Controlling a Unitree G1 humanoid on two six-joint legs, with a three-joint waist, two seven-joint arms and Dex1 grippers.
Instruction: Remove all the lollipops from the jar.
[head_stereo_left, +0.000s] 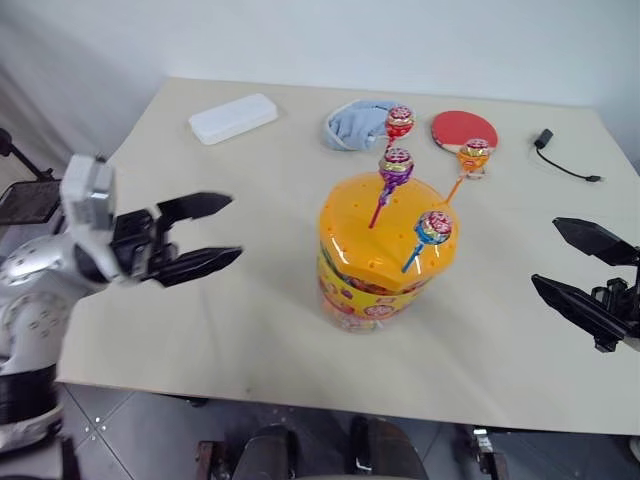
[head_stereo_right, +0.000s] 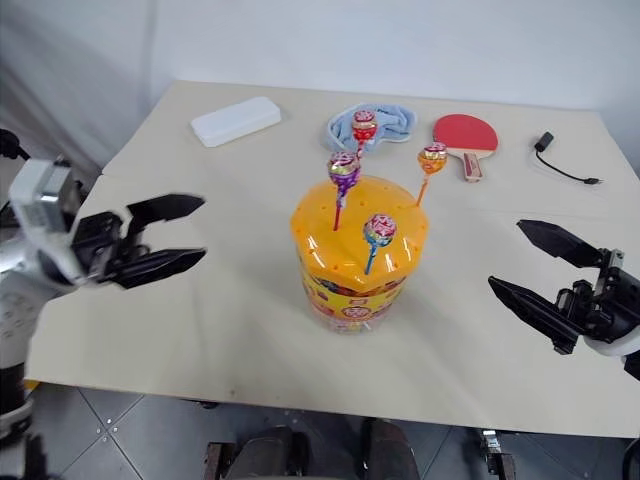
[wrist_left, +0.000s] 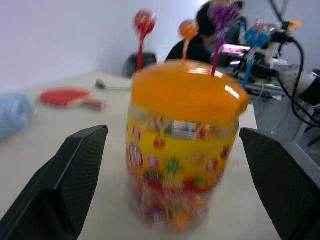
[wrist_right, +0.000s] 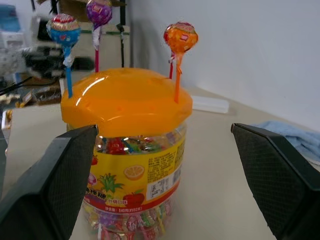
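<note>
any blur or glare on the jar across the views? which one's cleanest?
Left wrist view: the jar and its label are soft, the lollipops smeared, with glare patches on the lid. Right wrist view: cleanest, label print readable, a broad soft highlight on the lid. Left eye view: sharp, with small reflections on the lid's front edge.

L claw & R claw both wide open, raised, pointing inward.

4 lollipops upright in upright jar's orange domed lid, mid-table.
</note>
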